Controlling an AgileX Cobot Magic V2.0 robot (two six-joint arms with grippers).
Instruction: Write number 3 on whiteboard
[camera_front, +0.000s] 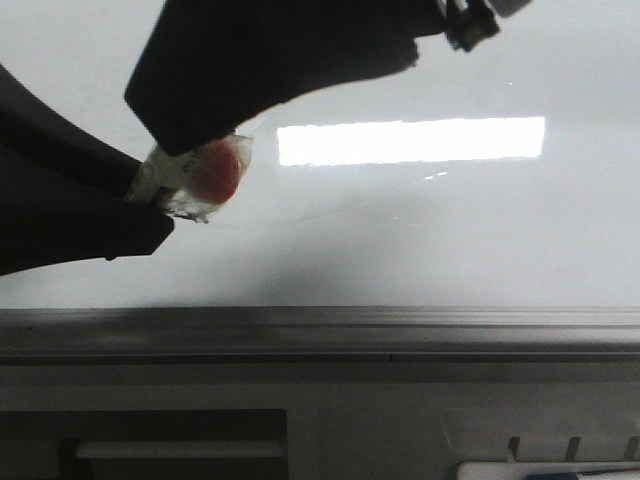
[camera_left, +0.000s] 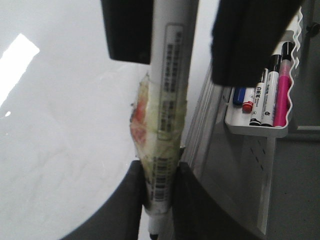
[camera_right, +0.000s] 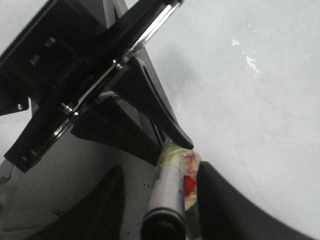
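Observation:
The whiteboard (camera_front: 450, 240) fills the front view, glossy, with faint grey smears and a bright light reflection (camera_front: 410, 140). No black number 3 shows on it. My left gripper (camera_left: 159, 167) is shut on a white marker (camera_left: 170, 90) wrapped in yellowish tape with a red patch; the marker also shows in the front view (camera_front: 200, 172). My right gripper (camera_right: 161, 170) is open, its fingers on either side of the marker's other end (camera_right: 165, 200), one finger close to the tape. In the front view the left gripper (camera_front: 80, 210) comes from the left and the right gripper (camera_front: 260, 70) from above.
The board's grey bottom rail (camera_front: 400, 335) runs across the front view. A white tray (camera_left: 257, 131) hangs beside the board, holding several markers, one pink (camera_left: 282, 90). The board also shows in the left wrist view (camera_left: 60, 150) and the right wrist view (camera_right: 250, 100).

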